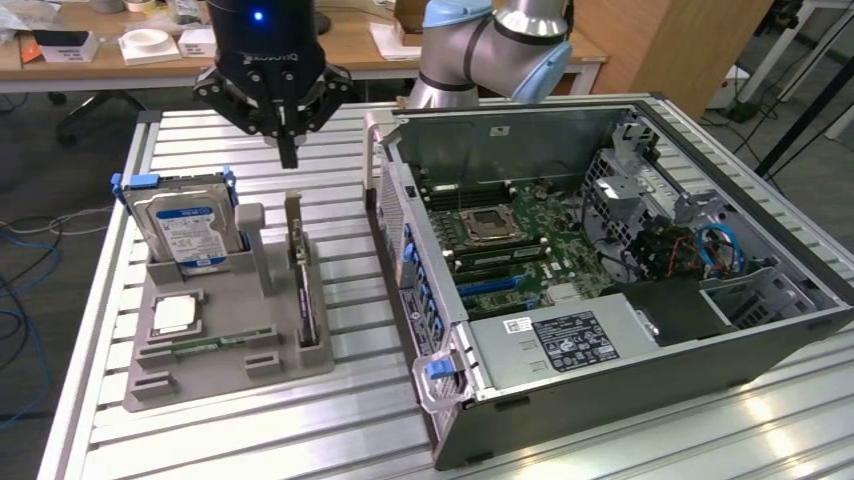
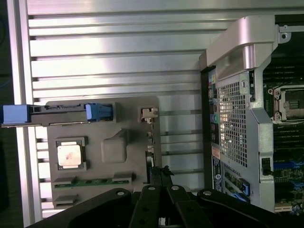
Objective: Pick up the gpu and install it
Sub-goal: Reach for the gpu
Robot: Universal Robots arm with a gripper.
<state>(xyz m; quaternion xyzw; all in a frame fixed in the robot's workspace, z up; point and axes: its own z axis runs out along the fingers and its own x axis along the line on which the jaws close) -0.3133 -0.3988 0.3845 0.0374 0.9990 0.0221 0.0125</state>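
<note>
Hanging vertical, the closed tool [image 1: 286, 157] hovers above the gpu [image 1: 307, 300].

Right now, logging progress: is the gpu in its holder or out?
In: the gpu stands on edge in the gray holder, shut gripper above.

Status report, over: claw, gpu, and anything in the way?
Claw shut, empty, above gray holder. Gpu upright in holder, untouched. Hard drive beside it, apart; path down looks free.
</note>
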